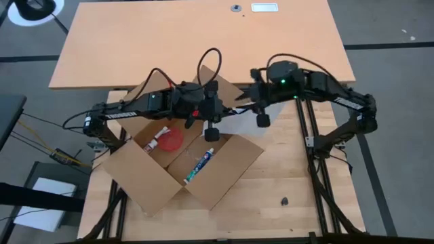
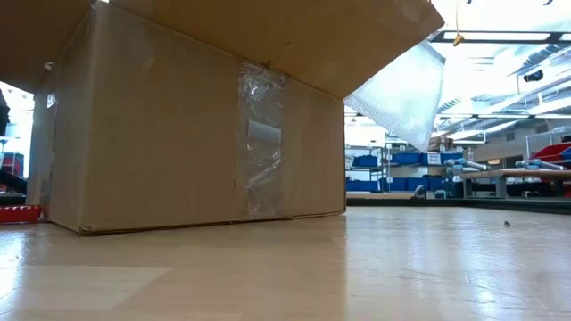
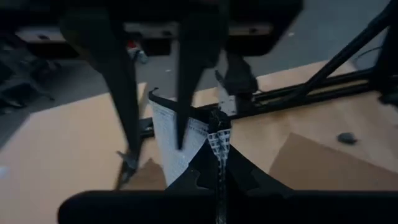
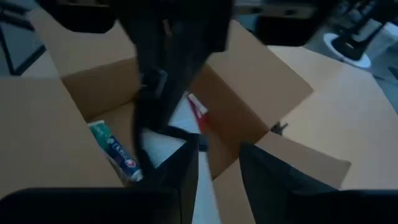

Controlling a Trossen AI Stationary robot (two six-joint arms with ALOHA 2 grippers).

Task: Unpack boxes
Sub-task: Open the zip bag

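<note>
Over the open carton point(image 1: 183, 166) at surface centre-left, left pincer point(image 1: 211, 129) is clamped on a clear bubble bag point(image 3: 171, 146), lifting it out. Right pincer point(image 1: 260, 116) hovers just beside, fingers apart. Toothpaste point(image 1: 199, 167) and red items remain; next, carry bag clear of flaps.

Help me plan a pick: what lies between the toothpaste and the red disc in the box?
Nothing; the high view shows bare box floor between toothpaste and red disc.
</note>
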